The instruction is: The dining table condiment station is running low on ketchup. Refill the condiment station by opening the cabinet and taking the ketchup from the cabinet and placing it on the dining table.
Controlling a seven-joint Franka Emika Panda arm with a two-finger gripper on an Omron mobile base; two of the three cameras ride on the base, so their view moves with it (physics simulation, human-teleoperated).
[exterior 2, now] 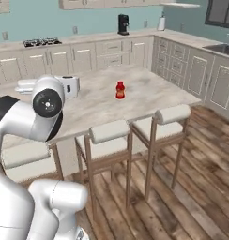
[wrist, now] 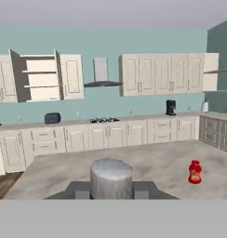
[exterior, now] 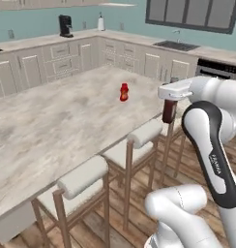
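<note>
One dark bottle, the ketchup [exterior: 169, 110], hangs upright in the gripper [exterior: 169, 99], whose jaws are clamped on its upper part; in the hand view its grey cap [wrist: 111, 175] sits between the fingertips. It is at the dining table [exterior: 52, 126] edge, above the stools [exterior: 85, 178]. A small red bottle [exterior: 124, 92] stands on the tabletop at about ten o'clock from it. I judge the ketchup light, rigid and smooth-sided; gripping high suits it. The cabinet [wrist: 38, 76] stands open across the room.
</note>
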